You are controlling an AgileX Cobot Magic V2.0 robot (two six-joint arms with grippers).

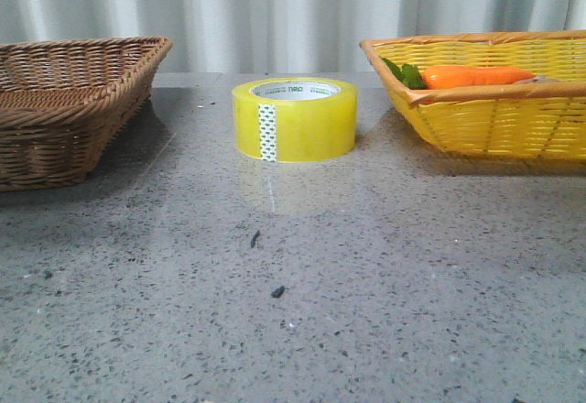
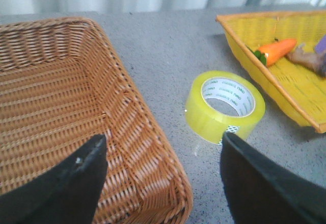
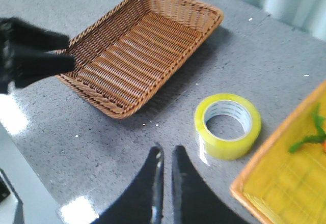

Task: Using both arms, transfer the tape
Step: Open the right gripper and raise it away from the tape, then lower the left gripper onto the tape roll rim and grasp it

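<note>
Status: transfer not started, as far as the views show. The tape [image 1: 295, 119] lies flat on the desk [image 1: 366, 311], core opening upward, between the two baskets and touching neither. No arm has hold of it; pick-up, hand-over and placement all appear to remain.

Left to right:

Brown wicker basket [image 1: 69, 101]: rectangular, tight weave, sloped walls, rolled rim. Nothing visible inside it in either wrist view.

Left gripper [image 2: 163, 173]: matte black fingers spread wide apart, holding nothing. It hovers above the near corner of the brown basket, with the tape beyond one fingertip and not between the fingers.

Tape: wide roll, glossy translucent yellow, smooth wall giving a faint reflection on the desk. White inner core with green lettering; a white strip with green marks runs down the outer wall, probably the tape end. A rigid cylinder with an open centre, so I judge it graspable across the wall or through the core.

Right gripper [image 3: 167, 183]: black tapered fingers drawn nearly together, only a thin slit between them, empty. The tape sits just beside the tips, apart from them.

Yellow woven basket [image 1: 494, 110]: plastic-looking weave, orange rim. Holds an orange carrot [image 1: 476, 76] with green leaves.

Desk: grey speckled stone, polished, with a few dark specks in front of the roll.
</note>
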